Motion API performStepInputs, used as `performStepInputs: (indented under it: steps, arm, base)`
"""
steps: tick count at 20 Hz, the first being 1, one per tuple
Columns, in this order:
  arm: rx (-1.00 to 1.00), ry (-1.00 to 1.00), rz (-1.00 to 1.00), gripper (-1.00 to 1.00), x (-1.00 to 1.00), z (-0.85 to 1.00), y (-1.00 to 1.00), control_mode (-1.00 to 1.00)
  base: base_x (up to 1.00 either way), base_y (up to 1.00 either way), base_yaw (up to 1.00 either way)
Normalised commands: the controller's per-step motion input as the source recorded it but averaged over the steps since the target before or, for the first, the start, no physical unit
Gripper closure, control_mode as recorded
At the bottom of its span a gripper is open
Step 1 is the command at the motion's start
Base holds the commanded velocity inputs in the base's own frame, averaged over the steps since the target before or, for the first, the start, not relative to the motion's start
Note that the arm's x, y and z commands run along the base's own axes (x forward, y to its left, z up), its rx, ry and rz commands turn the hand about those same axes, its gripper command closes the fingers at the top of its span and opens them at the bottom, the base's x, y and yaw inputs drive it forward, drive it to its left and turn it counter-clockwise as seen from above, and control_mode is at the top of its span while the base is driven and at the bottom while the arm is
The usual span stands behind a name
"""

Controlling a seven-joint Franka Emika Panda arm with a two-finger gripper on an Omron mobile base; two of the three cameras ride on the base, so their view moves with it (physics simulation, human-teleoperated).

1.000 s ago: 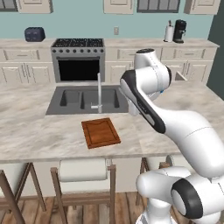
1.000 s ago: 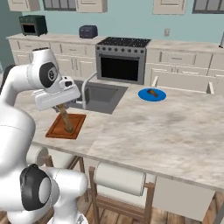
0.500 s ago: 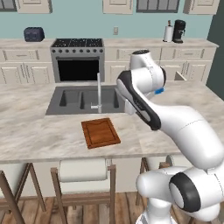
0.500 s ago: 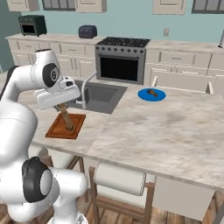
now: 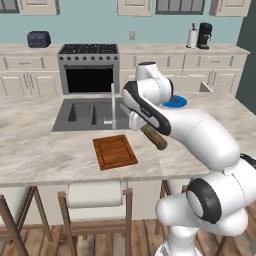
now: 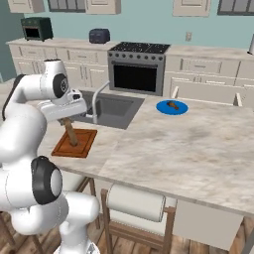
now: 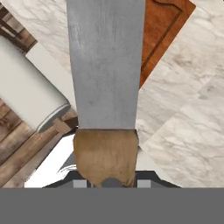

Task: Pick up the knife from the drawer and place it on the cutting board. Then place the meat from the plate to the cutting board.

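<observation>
The knife (image 6: 70, 132) hangs in the closed gripper (image 6: 63, 120), held by its handle at left of the right base frame, short of the board (image 6: 75, 143). Meat (image 6: 172, 104) sits on the blue plate (image 6: 172, 107) at centre right.

the cutting board (image 5: 115, 151) lies bare with open marble counter (image 6: 188, 149) all round, the faucet (image 5: 112, 102) rising just behind it beside the sink (image 6: 111, 110), while the plate (image 6: 171, 107) sits well apart across open counter.
</observation>
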Motion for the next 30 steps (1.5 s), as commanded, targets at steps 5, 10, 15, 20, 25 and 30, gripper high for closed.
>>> performStepInputs:
  steps: [5,10,15,20,25,30]
  arm:
    - [0.0,0.05,0.0,1.0,0.16,-0.57,0.44,-1.0]
    - [0.0,0.01,0.0,1.0,0.38,-0.61,0.39,-1.0]
    - [0.0,0.01,0.0,1.0,0.57,-0.2,0.36,-1.0]
    - [0.0,0.12,0.0,1.0,0.68,-0.12,0.3,-1.0]
    - [0.0,0.2,0.0,1.0,0.59,-0.19,0.06,-1.0]
    - [0.0,0.15,0.0,1.0,0.51,-0.25,0.0,-1.0]
  base:
    - [0.0,0.0,0.0]
    - [0.0,0.0,0.0]
    - [0.0,0.0,0.0]
    - [0.0,0.0,0.0]
    - [0.0,0.0,0.0]
    - [0.0,0.0,0.0]
